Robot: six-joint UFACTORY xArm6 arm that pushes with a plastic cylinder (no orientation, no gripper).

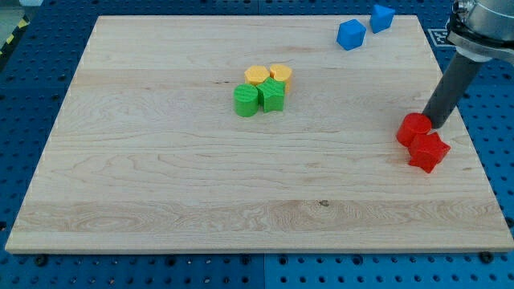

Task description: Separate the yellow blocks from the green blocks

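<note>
Pale wooden tabletop (pixel 161 185) on a blue perforated base: near its centre, slightly far, two yellow blocks (pixel 268 75) sit touching two green blocks (pixel 259 98) just nearer — one tight cluster. Far right lie two blue blocks (pixel 365 26). At the right edge, my tip (pixel 434 125) touches the two red blocks (pixel 422 142); no hand — just a rod.

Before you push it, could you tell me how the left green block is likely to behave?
The left green block looks rounded, so a push off its middle would probably spin it. It sits tight against the other green block and a yellow block, so these would likely move with it. It looks low and squat, unlikely to tip. My tip is far off by the red blocks.
</note>
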